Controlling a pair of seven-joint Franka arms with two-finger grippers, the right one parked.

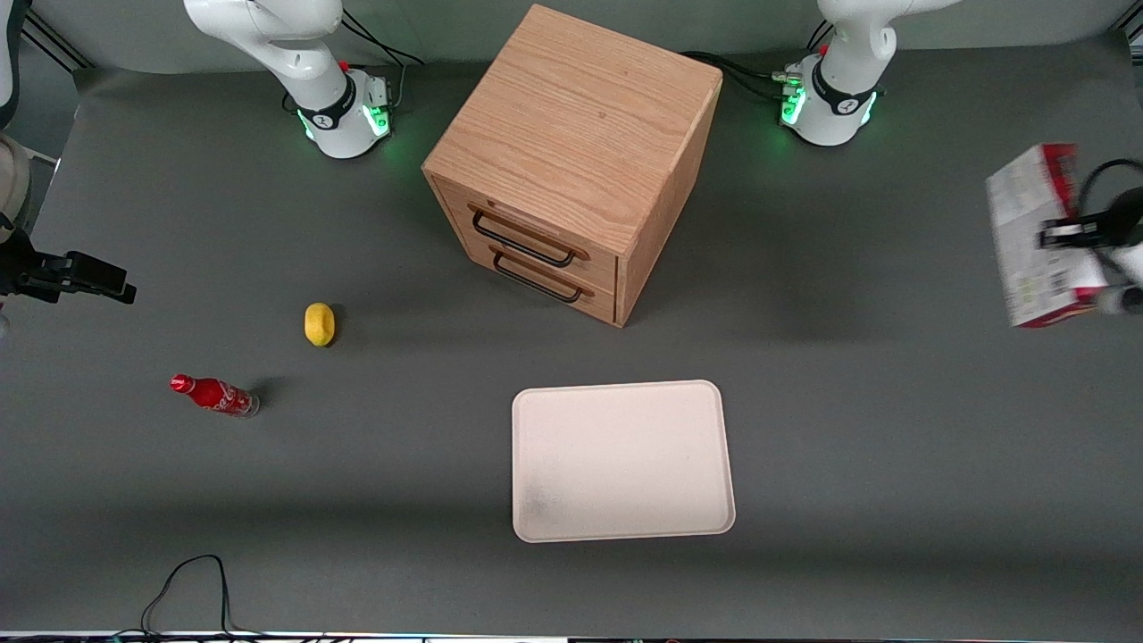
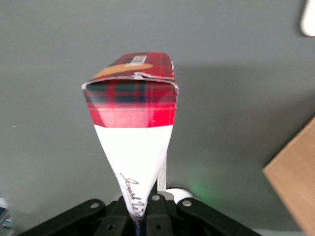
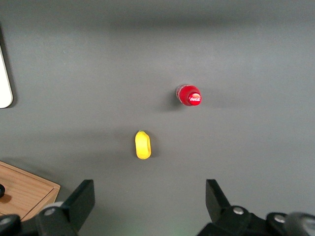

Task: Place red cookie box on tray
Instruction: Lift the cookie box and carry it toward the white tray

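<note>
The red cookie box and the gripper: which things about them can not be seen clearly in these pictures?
- Gripper, front view: the picture edge cuts off the arm.
- Red cookie box, left wrist view: held above the table in shut jaws; its gripped end is hidden between them, its print partly hidden.
- Tray, left wrist view: only a corner shows.
- Drawer cabinet: contents hidden; both drawers are shut.

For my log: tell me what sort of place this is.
Probably a robot lab bench: a grey mat carrying staged props, a wooden drawer cabinet and a tray. The gripper, raised toward the working arm's end, holds the red cookie box.
</note>
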